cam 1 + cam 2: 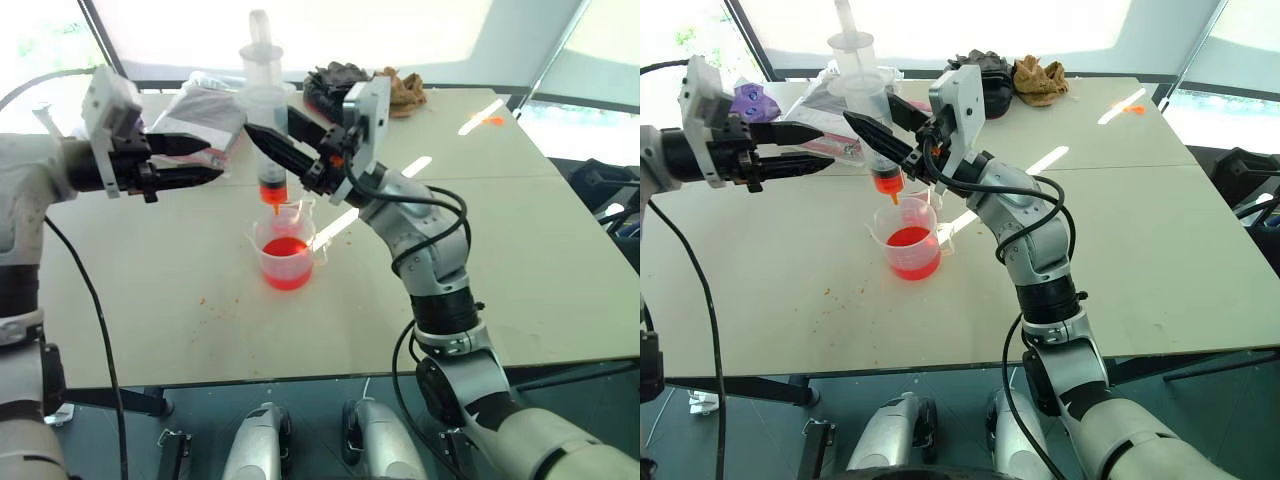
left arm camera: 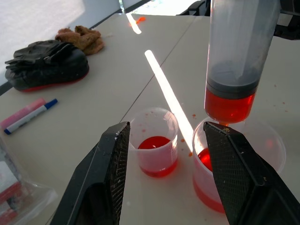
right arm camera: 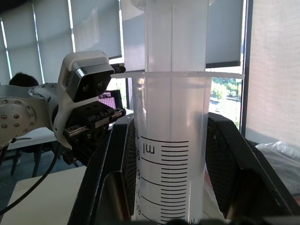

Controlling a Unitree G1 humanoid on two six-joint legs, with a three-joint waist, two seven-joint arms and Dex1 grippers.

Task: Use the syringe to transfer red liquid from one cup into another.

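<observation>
My right gripper (image 1: 270,132) is shut on the barrel of the syringe (image 1: 266,120) and holds it upright, plunger up. Red liquid (image 2: 229,104) fills the bottom of the barrel. The orange tip hangs just above the rim of the larger cup (image 1: 288,262), which holds red liquid (image 1: 286,276). The smaller cup (image 2: 153,140) stands right beside it with a little red liquid at its bottom. My left gripper (image 1: 215,160) is open and empty, level with the syringe and to its left, apart from it.
A black glove bundle (image 1: 335,80) and a brown cloth (image 1: 405,88) lie at the table's far side. A crumpled plastic bag (image 1: 205,105) sits behind my left gripper. A pink marker pen (image 2: 28,115) and a white one with a blue cap lie on the table. Red drops speckle the table (image 1: 210,300) near the cups.
</observation>
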